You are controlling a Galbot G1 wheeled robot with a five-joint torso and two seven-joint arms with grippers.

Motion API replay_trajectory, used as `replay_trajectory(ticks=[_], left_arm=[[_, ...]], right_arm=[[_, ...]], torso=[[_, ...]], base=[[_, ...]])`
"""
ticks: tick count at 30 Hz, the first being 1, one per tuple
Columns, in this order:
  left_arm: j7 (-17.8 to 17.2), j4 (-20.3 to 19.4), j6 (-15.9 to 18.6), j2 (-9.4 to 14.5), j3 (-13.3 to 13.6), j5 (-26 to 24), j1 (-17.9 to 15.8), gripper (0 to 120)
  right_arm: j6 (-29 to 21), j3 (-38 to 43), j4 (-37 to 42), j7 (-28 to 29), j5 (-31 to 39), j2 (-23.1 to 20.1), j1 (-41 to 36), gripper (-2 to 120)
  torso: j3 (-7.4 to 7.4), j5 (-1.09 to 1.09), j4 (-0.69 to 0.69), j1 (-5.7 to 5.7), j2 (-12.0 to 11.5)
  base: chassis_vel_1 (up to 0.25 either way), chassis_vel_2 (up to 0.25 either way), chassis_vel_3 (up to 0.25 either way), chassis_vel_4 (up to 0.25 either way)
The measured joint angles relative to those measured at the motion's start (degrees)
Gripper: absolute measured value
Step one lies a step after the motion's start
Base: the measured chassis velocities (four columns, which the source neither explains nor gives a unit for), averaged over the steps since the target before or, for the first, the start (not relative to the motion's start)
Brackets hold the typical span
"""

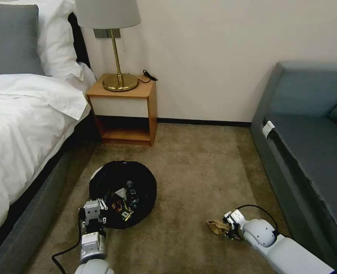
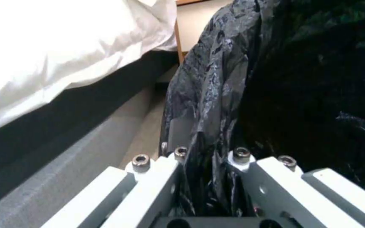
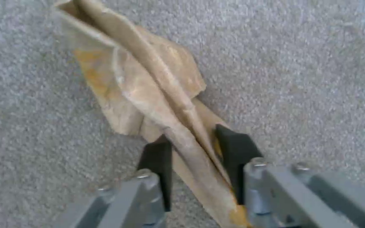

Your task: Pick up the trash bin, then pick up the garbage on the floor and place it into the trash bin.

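Lying on tan carpet (image 1: 198, 167) at lower right, the crumpled brown paper bag (image 3: 149, 91) is between the right tool's closing jaws. Lower left, the left tool (image 2: 206, 158) grips the trash bin (image 1: 122, 194) rim beside the bed (image 1: 23, 114).

A bedroom, hotel-like: bed (image 1: 19, 125) with white linen and pillows at nine o'clock, wooden nightstand (image 1: 123, 110) carrying a brass lamp (image 1: 117, 45) at twelve, grey sofa (image 1: 309, 133) at three, beige carpet (image 1: 198, 171) underfoot.
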Motion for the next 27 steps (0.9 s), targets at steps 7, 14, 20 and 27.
replay_trajectory(ticks=[7,14,20,27], left_arm=[[0.02,0.16,-0.23,-0.02,-0.09,-0.08,0.09,1],[0.03,0.25,-0.46,-0.26,0.11,-0.04,0.08,1],[0.01,0.27,-0.59,-0.31,0.14,0.06,0.22,1],[-0.01,0.25,-0.59,-0.39,0.28,0.32,0.2,1]], right_arm=[[0.72,0.66,0.19,-0.55,-0.12,0.15,-0.54,3],[2.88,2.07,1.13,-1.12,0.06,0.42,-1.43,0],[12.57,3.89,2.44,-3.56,3.33,1.53,-1.54,0],[25.08,3.9,4.07,-6.34,7.68,2.44,-1.56,0]], torso=[[0.0,0.01,0.0,0.0,0.0],[0.0,0.0,0.0,0.0,0.0],[0.0,0.0,0.0,0.0,0.0],[0.0,0.0,0.0,0.0,0.0]], base=[[0.0,0.0,0.0,0.0],[0.0,0.0,0.0,0.0],[0.0,0.0,0.0,0.0],[0.0,0.0,0.0,0.0]])
